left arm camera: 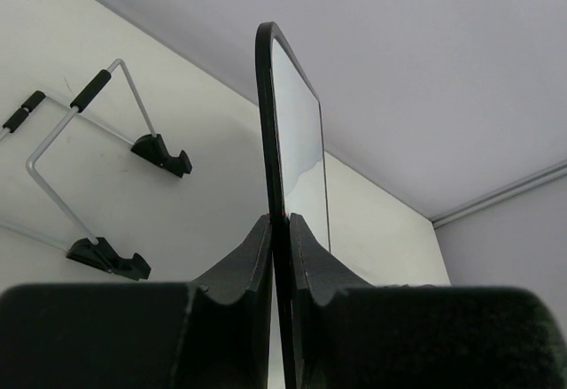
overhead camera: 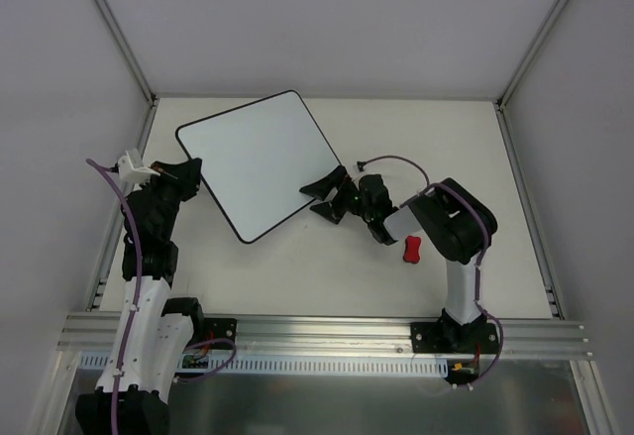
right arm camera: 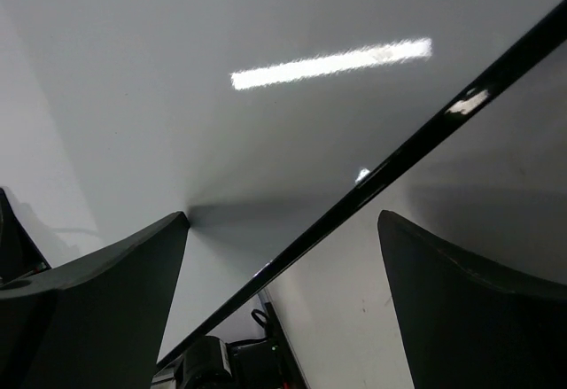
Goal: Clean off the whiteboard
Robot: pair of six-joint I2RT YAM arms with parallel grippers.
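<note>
Pinching the whiteboard [overhead camera: 260, 163] by its left edge, my left gripper [overhead camera: 188, 169] is closed tight on it. The board is held up off the table, looking clean. My right gripper [overhead camera: 332, 195] gapes wide, empty, at its right edge.

The whiteboard [overhead camera: 260, 163] is gleaming smooth and glossy, its black rim [right arm camera: 399, 154] shining. The right gripper [right arm camera: 282, 221] is looking matt plastic.

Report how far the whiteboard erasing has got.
Looks done: the whiteboard shows no marks on its face in the top view. In hand: the left gripper is shut on the board's left edge. The right gripper is open, straddling its right edge and holding nothing. The red eraser lies ungripped on the table. Left, probably: only letting go of the board.
</note>
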